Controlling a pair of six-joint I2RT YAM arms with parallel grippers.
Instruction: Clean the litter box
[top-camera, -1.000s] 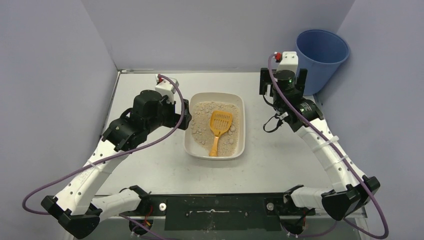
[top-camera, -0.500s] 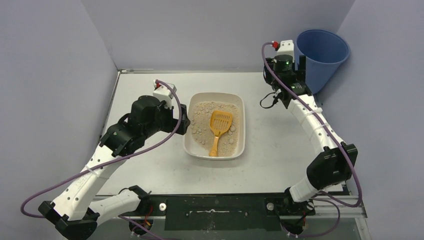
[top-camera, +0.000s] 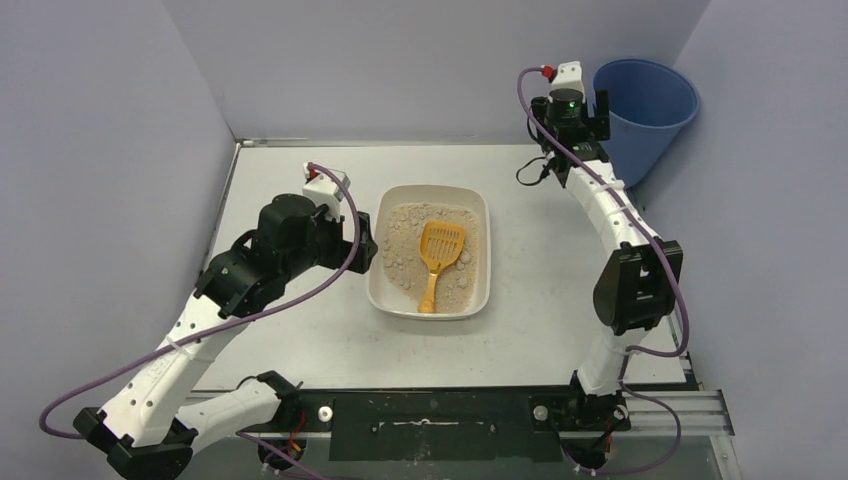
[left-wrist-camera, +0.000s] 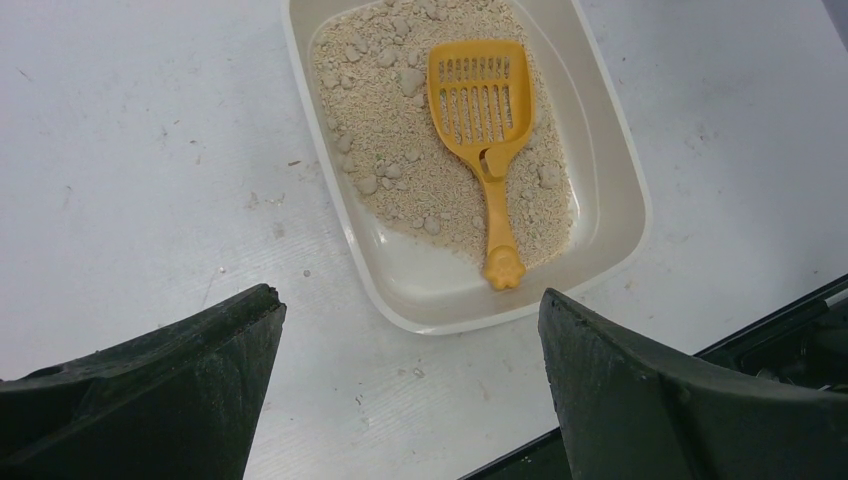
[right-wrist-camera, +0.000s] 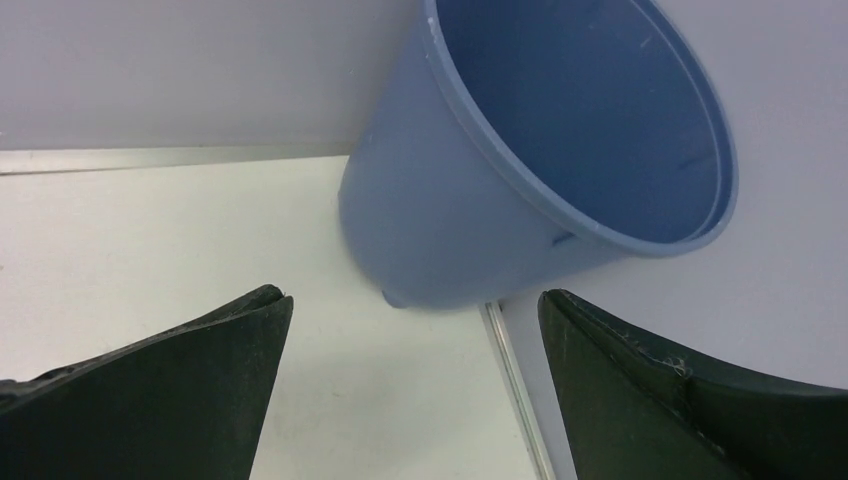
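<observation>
The litter box (top-camera: 491, 250) is an off-white tray with beige litter and clumps, at mid table; it also shows in the left wrist view (left-wrist-camera: 622, 165). An orange slotted scoop (top-camera: 436, 255) lies in the litter, handle toward the near end (left-wrist-camera: 487, 120). My left gripper (top-camera: 368, 238) is open and empty, just left of the tray, above the table (left-wrist-camera: 408, 293). My right gripper (top-camera: 570, 118) is open and empty, raised at the back right beside the blue bucket (top-camera: 645, 110). The bucket takes up the upper right of the right wrist view (right-wrist-camera: 560, 150), beyond the open gripper (right-wrist-camera: 414, 294).
Grey walls close the table at the back and on both sides. The bucket stands in the back right corner, off the table's right edge rail (right-wrist-camera: 515, 380). The black front rail (top-camera: 430, 420) runs along the near edge.
My right arm has stretched back and to the right, bringing its gripper closer to the blue bucket. My left gripper has barely moved. The scoop and tray have not moved.
</observation>
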